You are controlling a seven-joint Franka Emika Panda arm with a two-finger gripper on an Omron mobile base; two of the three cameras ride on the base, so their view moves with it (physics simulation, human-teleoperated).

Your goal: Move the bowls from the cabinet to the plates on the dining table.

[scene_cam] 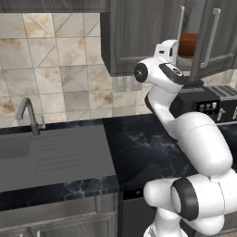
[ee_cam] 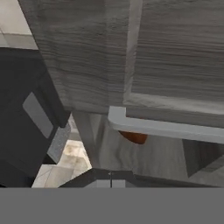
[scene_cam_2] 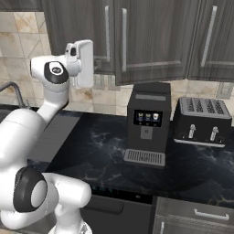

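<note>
Gripper is shut, nothing held, raised at the dark grey-brown wood-grain wall cabinet. Dark brown wood-like bowl is seen just beyond it, behind the part-open door. Step judged: door opening; wider swing needed before reaching.

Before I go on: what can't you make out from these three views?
- Brown bowl: left base view, mostly hidden by the cabinet door; hand view shows a sliver.
- Red bowl: not made out inside the cabinet.
- Claw: hand view, fingertips indistinct at the bottom edge.
- Toaster: left base view, cut off by the right edge.
</note>
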